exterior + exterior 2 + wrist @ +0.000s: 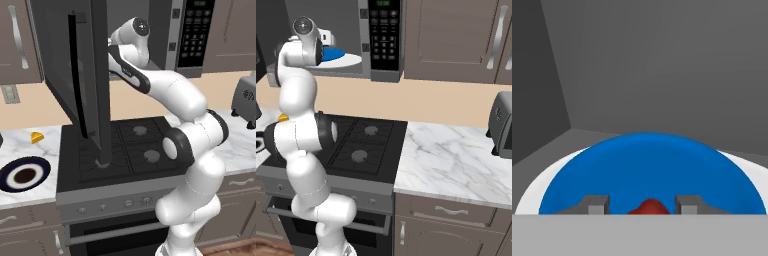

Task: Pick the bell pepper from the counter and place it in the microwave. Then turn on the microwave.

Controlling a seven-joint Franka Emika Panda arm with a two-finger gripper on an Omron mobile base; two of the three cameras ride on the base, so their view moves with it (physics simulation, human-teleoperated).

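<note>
My gripper (643, 204) is inside the microwave (383, 35), low over the blue plate on its white turntable (532, 192). The red bell pepper (649, 207) sits between the two fingertips (597, 204), and the jaws are open around it. In the right base view the arm reaches into the cavity above the turntable (341, 57). The microwave door (75, 75) is swung wide open, and the black keypad (196, 32) is on the right. The marble counter (456, 160) lies either side of the stove.
The open door hangs over the black stovetop (135, 145) and blocks the left side. A dark-rimmed plate (24, 174) and a yellow wedge (36, 137) lie on the left counter. A silver toaster (502, 125) stands at the right.
</note>
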